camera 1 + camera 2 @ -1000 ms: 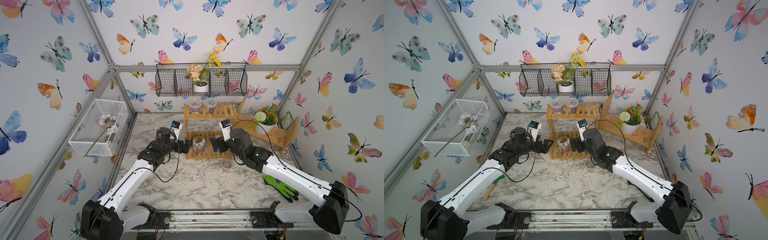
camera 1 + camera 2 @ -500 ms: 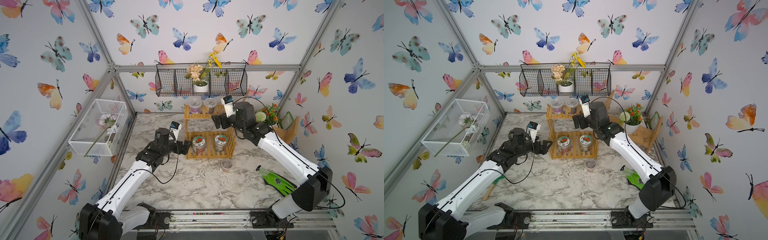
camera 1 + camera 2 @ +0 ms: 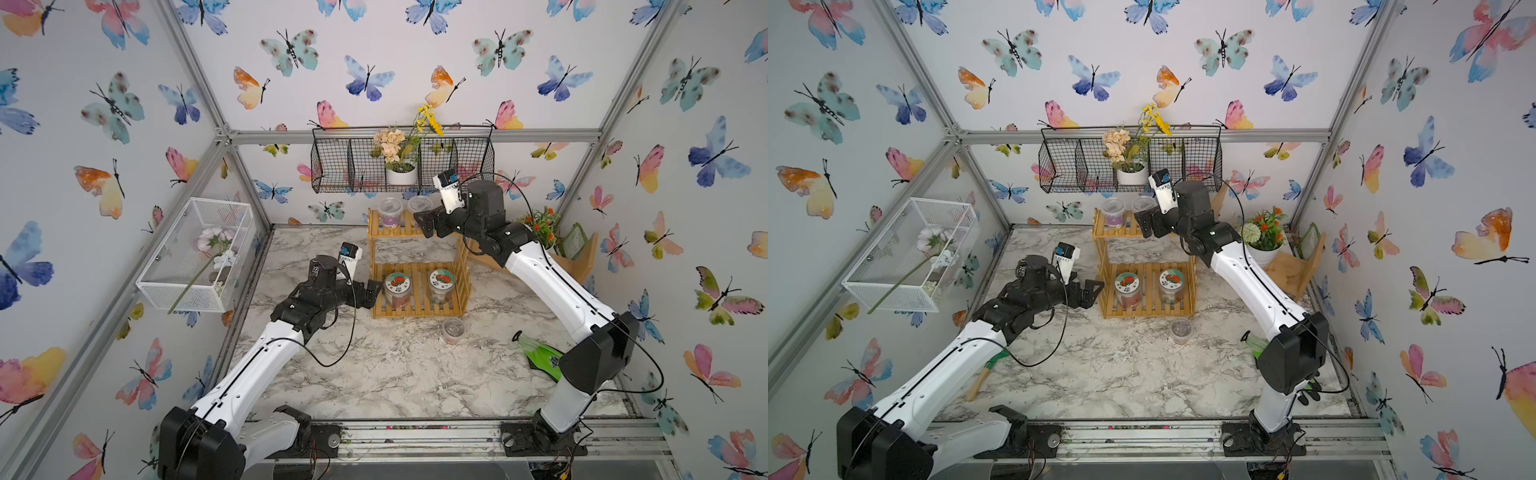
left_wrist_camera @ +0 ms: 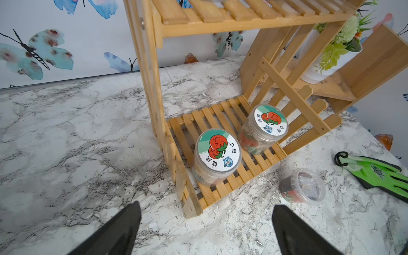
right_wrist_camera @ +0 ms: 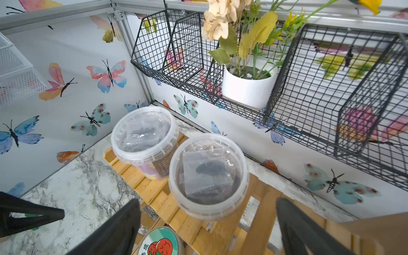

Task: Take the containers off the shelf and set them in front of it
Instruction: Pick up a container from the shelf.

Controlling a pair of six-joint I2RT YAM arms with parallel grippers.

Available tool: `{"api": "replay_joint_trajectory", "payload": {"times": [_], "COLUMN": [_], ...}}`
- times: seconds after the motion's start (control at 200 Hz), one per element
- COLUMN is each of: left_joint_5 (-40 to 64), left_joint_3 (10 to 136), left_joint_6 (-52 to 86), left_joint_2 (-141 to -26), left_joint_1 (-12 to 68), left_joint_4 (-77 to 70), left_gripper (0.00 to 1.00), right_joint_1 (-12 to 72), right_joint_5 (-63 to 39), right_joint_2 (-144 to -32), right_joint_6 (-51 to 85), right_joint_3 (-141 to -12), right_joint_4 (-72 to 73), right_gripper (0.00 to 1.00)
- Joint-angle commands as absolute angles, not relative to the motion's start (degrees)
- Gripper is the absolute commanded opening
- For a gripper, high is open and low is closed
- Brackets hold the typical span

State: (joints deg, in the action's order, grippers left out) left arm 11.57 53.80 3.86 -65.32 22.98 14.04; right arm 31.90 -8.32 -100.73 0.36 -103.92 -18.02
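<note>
Containers (image 3: 397, 286): one cup (image 3: 453, 330) on desk (image 3: 374, 374), four on shelf (image 3: 417, 291). Right hand (image 5: 207, 202) just swung up from lower tier to top cups (image 5: 208, 176), wide open and empty, so next pick is likely there. Left hand (image 4: 205, 205) open, empty.

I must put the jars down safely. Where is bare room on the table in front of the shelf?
The widest bare marble lies in front of the shelf, between the left arm and the small lidded cup. It is crowded to the right: there the cup, the green glove and the right arm lie close together.
</note>
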Motion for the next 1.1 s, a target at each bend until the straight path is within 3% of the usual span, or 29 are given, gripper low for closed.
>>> {"api": "replay_joint_trajectory", "payload": {"times": [0.0, 0.831, 1.096], "left_joint_5": [12.8, 11.7, 11.7], "left_joint_3": [55.9, 56.5, 56.1], "left_joint_6": [3.2, 3.1, 3.2], "left_joint_2": [-65.5, -66.6, -66.4], "left_joint_1": [22.7, 22.4, 22.3], "left_joint_4": [14.2, 14.1, 13.8], "left_gripper": [0.99, 0.99, 0.99], "right_joint_1": [31.7, 31.6, 31.6], "right_joint_5": [-11.1, -9.4, -8.5], "right_joint_2": [-102.9, -111.4, -110.6], "right_joint_6": [-0.7, -1.3, -1.5], "right_joint_3": [-106.9, -113.3, -111.8], "right_joint_4": [-18.9, -14.9, -13.4], "right_gripper": [0.98, 0.99, 0.87]}}
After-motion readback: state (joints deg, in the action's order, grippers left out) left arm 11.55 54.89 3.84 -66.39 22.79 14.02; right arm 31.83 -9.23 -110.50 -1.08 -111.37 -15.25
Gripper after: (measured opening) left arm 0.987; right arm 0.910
